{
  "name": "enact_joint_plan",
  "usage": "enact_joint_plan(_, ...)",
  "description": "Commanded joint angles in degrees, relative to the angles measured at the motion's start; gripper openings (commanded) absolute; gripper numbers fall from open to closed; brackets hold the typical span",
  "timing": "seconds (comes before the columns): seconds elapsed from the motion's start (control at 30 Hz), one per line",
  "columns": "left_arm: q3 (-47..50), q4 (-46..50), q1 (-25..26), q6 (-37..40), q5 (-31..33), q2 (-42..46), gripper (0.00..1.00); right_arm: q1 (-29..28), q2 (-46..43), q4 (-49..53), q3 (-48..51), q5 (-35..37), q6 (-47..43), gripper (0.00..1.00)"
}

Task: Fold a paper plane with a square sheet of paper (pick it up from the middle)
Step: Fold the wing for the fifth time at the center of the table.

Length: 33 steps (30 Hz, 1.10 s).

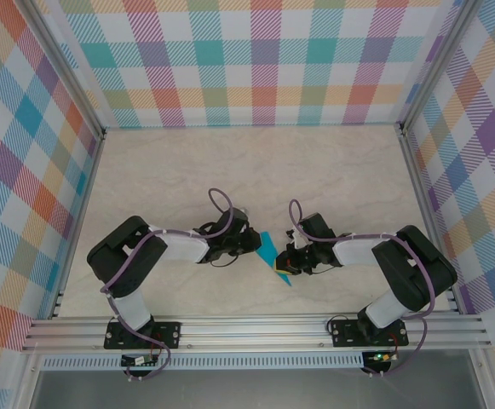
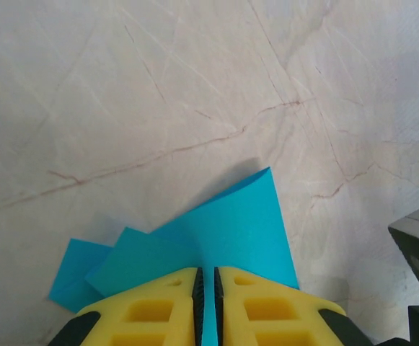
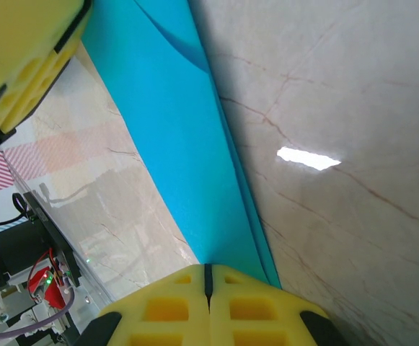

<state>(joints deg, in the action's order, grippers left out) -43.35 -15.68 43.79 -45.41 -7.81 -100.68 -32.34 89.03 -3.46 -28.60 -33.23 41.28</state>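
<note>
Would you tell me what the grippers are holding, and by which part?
Only the right gripper holds the folded teal paper: the left gripper is part open at its edge by the wider flaps, the right gripper on the opposite edge, toward the pointed end.

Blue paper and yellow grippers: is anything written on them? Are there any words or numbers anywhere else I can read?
No text can be read in any view.
Paper plane: plain blue, unmarked.
Left gripper and right gripper: plain yellow, no writing.
Black circuit board with wires: any print is too small to read.
Checked walls: pattern only, no letters.
</note>
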Motion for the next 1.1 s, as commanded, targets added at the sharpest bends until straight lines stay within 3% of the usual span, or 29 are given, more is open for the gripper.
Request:
enact_joint_plan(0.0,0.0,5.0,-3.3,1.2,6.0,-2.2,0.16,0.0,0.8,7.5,2.6,4.9,-1.3,0.0)
enact_joint_plan(0.43,-0.5,8.3,-8.8,4.0,4.5,-0.5,0.16,0.2,1.0,6.9,2.2,4.0,-1.2,0.0)
enact_joint_plan(0.7,-1.9,13.7,-9.1,4.3,3.4,8.5,0.17,0.1,1.0,6.0,1.1,3.2,-0.5,0.0)
enact_joint_plan(0.9,-1.8,13.4,-5.6,2.5,1.3,14.8,0.21,0.1,0.4,6.4,0.6,3.3,-0.2,0.0)
enact_joint_plan(1.07,-4.4,9.4,0.2,1.8,-3.5,10.8,0.21,0.2,-0.7,6.1,1.1,3.4,0.1,0.0)
